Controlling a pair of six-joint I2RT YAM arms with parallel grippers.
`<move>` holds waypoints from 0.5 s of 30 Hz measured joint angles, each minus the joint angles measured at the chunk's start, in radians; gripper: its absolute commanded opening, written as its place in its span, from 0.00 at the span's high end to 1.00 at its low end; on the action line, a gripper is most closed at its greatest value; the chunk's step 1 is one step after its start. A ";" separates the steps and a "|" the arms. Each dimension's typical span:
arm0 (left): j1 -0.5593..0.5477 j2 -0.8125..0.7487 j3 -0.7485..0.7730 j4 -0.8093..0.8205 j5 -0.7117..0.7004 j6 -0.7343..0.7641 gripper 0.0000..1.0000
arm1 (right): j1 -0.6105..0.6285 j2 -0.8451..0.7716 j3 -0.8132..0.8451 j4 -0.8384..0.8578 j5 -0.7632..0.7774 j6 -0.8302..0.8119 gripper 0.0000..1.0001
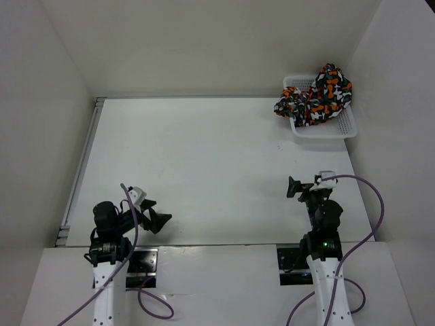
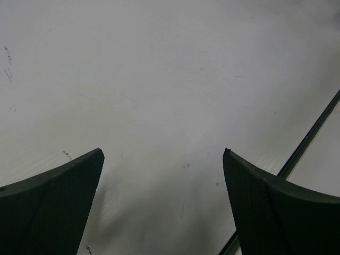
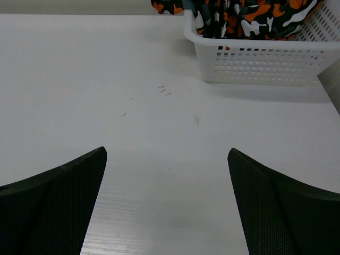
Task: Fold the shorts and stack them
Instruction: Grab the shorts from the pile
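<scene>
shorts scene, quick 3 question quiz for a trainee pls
1. True or false: the shorts are already folded flat.
2. Fill in: the left gripper and the right gripper both stand ___ and hold nothing.
3. Which is nearer the white basket? A) left gripper B) right gripper C) both equally near

Key
1. False: the shorts are bunched in the white basket, spilling over its left rim.
2. open
3. B
</scene>
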 measured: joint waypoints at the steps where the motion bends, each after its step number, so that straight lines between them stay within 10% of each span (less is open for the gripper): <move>1: 0.000 0.000 0.000 0.000 0.002 0.000 0.01 | 0.000 0.000 0.000 0.000 0.000 0.000 0.01; 9: 0.000 0.000 0.000 0.015 0.053 0.000 0.01 | -0.002 0.000 0.000 0.000 -0.091 -0.077 0.01; 15: -0.004 0.002 -0.001 0.258 0.040 -0.003 0.01 | 0.003 -0.001 -0.002 -0.056 -0.586 -0.920 0.01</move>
